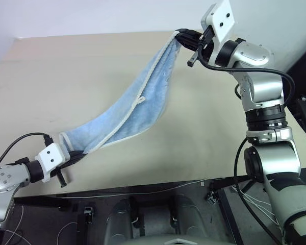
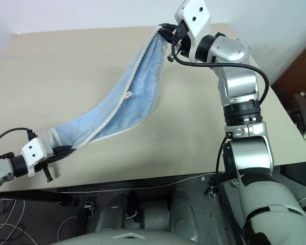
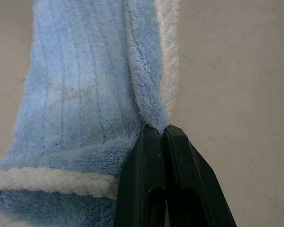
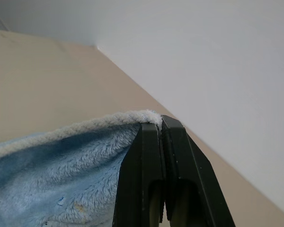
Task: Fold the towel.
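The light blue towel (image 1: 137,109) with a whitish border hangs stretched in the air above the beige table (image 1: 56,76), sagging between my two grippers. High at the far side, my right gripper (image 1: 181,37) is shut on the towel's upper corner (image 4: 149,118). Low near the table's front left edge, my left gripper (image 1: 77,154) is shut on the towel's lower end, pinching a fold of blue pile and border (image 3: 156,120). A small white loop tag (image 1: 139,100) shows at mid-length on the border.
The table's front edge (image 1: 143,188) runs just this side of my left gripper, with cables and dark floor below it. A white wall (image 4: 203,56) rises behind the far edge of the table. Dark equipment (image 2: 303,109) stands at the right.
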You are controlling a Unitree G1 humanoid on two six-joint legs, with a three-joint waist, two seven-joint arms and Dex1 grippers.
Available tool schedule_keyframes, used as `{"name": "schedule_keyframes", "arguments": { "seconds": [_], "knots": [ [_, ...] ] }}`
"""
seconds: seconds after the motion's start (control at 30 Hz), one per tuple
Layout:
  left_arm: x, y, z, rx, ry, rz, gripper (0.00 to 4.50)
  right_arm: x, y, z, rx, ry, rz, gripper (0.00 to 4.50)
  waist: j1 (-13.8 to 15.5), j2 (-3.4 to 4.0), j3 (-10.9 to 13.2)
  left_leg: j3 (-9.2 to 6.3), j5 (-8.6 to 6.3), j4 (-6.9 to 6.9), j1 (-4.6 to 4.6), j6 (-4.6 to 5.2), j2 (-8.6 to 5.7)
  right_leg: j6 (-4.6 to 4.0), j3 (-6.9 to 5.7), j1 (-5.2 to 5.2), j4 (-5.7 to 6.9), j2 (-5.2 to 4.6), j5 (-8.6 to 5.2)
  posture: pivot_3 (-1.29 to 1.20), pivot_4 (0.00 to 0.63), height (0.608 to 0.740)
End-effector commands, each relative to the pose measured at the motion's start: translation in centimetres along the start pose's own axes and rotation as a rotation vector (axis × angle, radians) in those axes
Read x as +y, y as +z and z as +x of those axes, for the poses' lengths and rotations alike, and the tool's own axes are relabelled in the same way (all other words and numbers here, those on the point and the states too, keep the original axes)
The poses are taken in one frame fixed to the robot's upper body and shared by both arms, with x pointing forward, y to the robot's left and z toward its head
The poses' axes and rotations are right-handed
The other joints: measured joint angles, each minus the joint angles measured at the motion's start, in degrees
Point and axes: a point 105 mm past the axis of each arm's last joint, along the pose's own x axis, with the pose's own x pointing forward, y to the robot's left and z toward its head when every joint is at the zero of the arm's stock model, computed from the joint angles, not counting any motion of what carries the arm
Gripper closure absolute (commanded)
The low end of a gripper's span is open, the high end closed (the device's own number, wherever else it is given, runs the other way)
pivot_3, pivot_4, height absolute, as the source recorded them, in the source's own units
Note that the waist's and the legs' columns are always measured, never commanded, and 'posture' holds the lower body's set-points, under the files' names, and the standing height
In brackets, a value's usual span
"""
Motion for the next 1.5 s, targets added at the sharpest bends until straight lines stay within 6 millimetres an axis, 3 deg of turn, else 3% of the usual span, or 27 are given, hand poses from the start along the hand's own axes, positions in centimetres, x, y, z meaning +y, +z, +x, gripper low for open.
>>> {"name": "schedule_keyframes", "arguments": {
  "seconds": [0.03,0.17,0.3,0.43,0.57,0.7,0.93,1.1,1.2,1.27,1.37,1.5],
  "knots": [
    [4.0,3.9,-1.9,-0.127,0.133,-0.066,4.49,-1.3,1.8,-0.6,-0.048,-0.049,-0.049,4.50,0.1,-0.03,0.0,0.00,0.01,0.00,-0.03,-0.01,0.00,0.00,-0.01,-0.01,0.01,0.01,0.00,0.00,0.150,0.692],
    [7.5,7.2,-3.8,-0.241,0.208,-0.151,4.49,-2.2,1.6,-0.7,-0.037,-0.085,-0.050,4.50,0.2,-0.03,0.0,-0.02,0.07,0.08,-0.03,-0.10,-0.02,0.02,-0.13,0.14,0.01,0.06,0.01,0.00,0.150,0.692],
    [8.8,9.5,-5.2,-0.321,0.167,-0.292,4.49,-3.0,1.4,-0.8,-0.023,-0.111,-0.057,4.50,0.1,-0.03,0.0,-0.01,0.08,0.16,-0.02,-0.11,-0.13,0.05,-0.22,0.45,0.00,0.06,0.01,0.00,0.150,0.692],
    [8.2,9.8,-5.4,-0.306,0.097,-0.325,4.49,-3.0,1.2,-0.7,-0.017,-0.111,-0.060,4.50,0.0,-0.01,0.0,0.01,0.10,0.14,0.03,-0.13,-0.14,0.18,-0.34,0.45,0.01,0.09,0.06,0.00,0.150,0.692],
    [9.8,8.8,-5.6,-0.286,0.167,-0.314,4.49,-3.3,1.2,-0.7,-0.020,-0.118,-0.056,4.50,0.1,-0.02,0.0,-0.04,0.15,0.19,0.04,-0.22,-0.11,0.17,-0.50,0.50,0.09,0.11,0.05,0.00,0.150,0.692],
    [12.1,7.7,-5.0,-0.272,0.209,-0.290,4.49,-4.9,0.0,-0.7,0.024,-0.174,-0.059,4.50,0.2,-0.02,0.0,-0.03,0.15,0.29,0.07,-0.22,-0.10,0.11,-0.62,0.61,0.09,0.09,0.03,0.00,0.150,0.692],
    [20.1,11.2,-3.5,-0.430,0.384,-0.303,4.49,-8.3,-2.0,-0.9,0.125,-0.320,-0.069,4.50,0.6,-0.12,0.0,-0.12,0.13,0.65,-0.23,-0.18,-0.11,0.20,-0.99,0.69,0.16,0.07,0.09,0.00,0.150,0.692],
    [23.2,14.6,-2.5,-0.477,0.496,-0.283,4.49,-10.1,-1.0,-1.2,0.117,-0.414,-0.092,4.50,0.0,-0.10,0.1,-0.09,0.10,0.71,-0.41,-0.06,-0.12,0.33,-1.08,0.57,0.20,0.06,0.09,0.00,0.150,0.692],
    [23.7,15.6,-1.7,-0.450,0.514,-0.263,4.49,-10.3,-0.7,-1.5,0.103,-0.393,-0.104,4.50,-0.2,-0.11,0.1,-0.09,0.18,0.73,-0.46,0.05,-0.09,0.44,-1.08,0.46,0.31,0.07,0.07,0.00,0.150,0.692],
    [23.2,15.0,-1.0,-0.392,0.472,-0.236,4.49,-9.8,-0.8,-1.9,0.090,-0.344,-0.103,4.50,-0.4,-0.09,0.1,-0.10,0.19,0.73,-0.44,0.06,-0.09,0.47,-1.08,0.45,0.37,0.07,0.05,0.00,0.150,0.692],
    [21.4,12.9,-0.4,-0.307,0.333,-0.225,4.49,-8.5,-1.6,-2.7,0.083,-0.229,-0.099,4.50,-0.4,-0.08,0.1,-0.12,0.19,0.80,-0.40,0.07,-0.09,0.48,-1.09,0.50,0.45,0.06,0.04,0.00,0.150,0.692],
    [18.9,9.7,-1.4,-0.242,0.153,-0.296,4.49,-5.7,-2.5,-4.3,0.080,-0.091,-0.085,4.50,-0.5,-0.09,0.1,-0.17,0.18,0.92,-0.39,0.07,-0.07,0.48,-1.08,0.51,0.57,0.04,0.04,0.00,0.150,0.692]
  ]
}}
